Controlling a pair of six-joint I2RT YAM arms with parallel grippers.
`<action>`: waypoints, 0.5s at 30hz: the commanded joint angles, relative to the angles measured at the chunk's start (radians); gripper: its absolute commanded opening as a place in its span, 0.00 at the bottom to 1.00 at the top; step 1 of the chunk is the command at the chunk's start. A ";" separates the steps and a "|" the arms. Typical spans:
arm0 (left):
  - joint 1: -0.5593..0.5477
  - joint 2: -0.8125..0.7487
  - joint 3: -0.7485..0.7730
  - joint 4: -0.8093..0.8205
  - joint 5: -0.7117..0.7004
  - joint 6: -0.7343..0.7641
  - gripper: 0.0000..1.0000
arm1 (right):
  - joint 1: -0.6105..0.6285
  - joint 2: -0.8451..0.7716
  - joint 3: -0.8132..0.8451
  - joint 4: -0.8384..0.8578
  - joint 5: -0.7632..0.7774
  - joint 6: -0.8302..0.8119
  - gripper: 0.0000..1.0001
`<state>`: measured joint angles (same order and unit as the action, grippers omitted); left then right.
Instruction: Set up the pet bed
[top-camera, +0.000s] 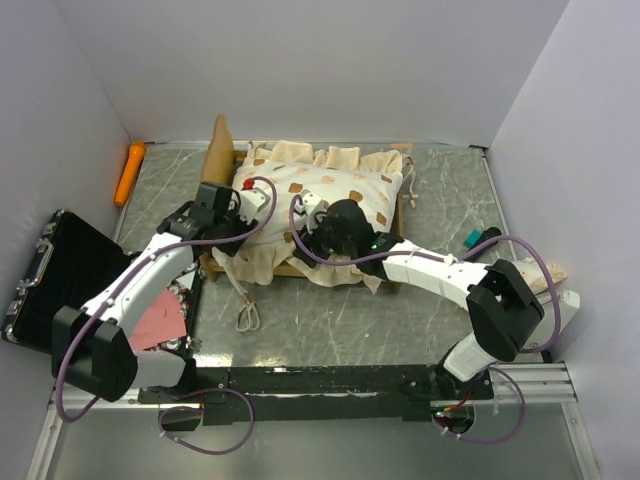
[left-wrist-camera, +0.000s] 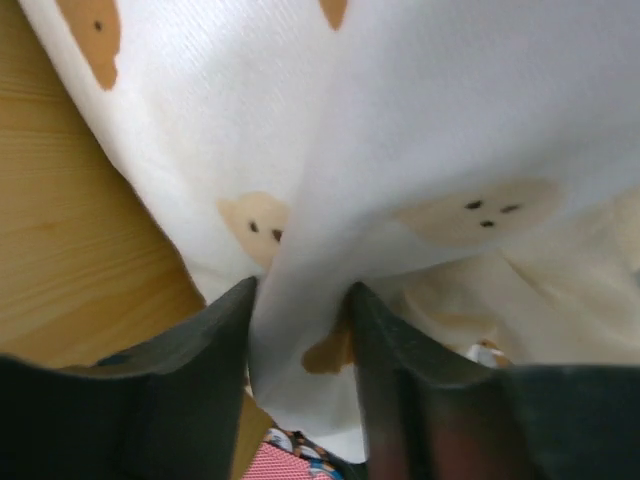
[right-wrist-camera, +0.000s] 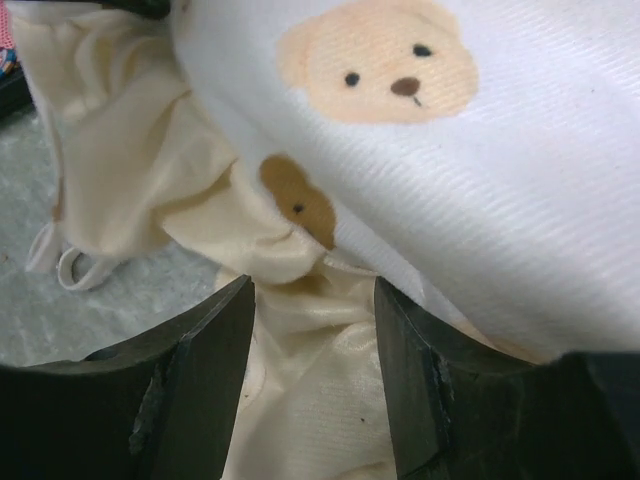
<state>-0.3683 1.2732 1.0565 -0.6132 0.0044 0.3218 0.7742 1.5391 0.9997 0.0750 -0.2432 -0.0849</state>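
Bed (top-camera: 218, 170): sitting at the back middle of the tabletop (top-camera: 330, 330), with the wavy headboard (top-camera: 217, 140) standing at its left end.
Pillow (top-camera: 335, 188): lying on top of the bed, white with tan bear faces.
Mattress (top-camera: 262, 262): its cream ruffle is spilling over the bed's near edge onto the tabletop, with a tie loop (top-camera: 247, 318) trailing out in front.
Left fingers (left-wrist-camera: 190, 370): reaching in at the bed's left end, just beside the light wood. They are standing either side of a fold of bear-print fabric that is filling the gap and touching both. That fold is pillow, but whether they are pinching it, I cannot tell.
Right fingers (right-wrist-camera: 200, 380): hovering at the pillow's near edge, standing apart and clasping nothing, with the ruffle lying below the gap.
Case (top-camera: 60, 270): lying open at the tabletop's left edge, with a pink thing (top-camera: 158, 322) showing inside.
Orange thing (top-camera: 130, 172): lying by the left wall, apart from the bed.
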 joint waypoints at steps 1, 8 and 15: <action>-0.001 0.018 0.097 0.021 -0.031 0.022 0.27 | -0.027 0.016 0.094 -0.015 0.035 -0.036 0.57; -0.003 0.038 0.328 -0.014 0.080 -0.016 0.01 | -0.066 0.007 0.221 -0.105 -0.008 -0.104 0.55; -0.003 0.029 0.410 -0.048 0.151 -0.036 0.01 | 0.054 -0.106 0.116 0.049 -0.177 -0.122 0.56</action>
<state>-0.3683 1.3228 1.4281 -0.6556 0.0925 0.3115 0.7521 1.4921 1.1435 0.0132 -0.2958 -0.1776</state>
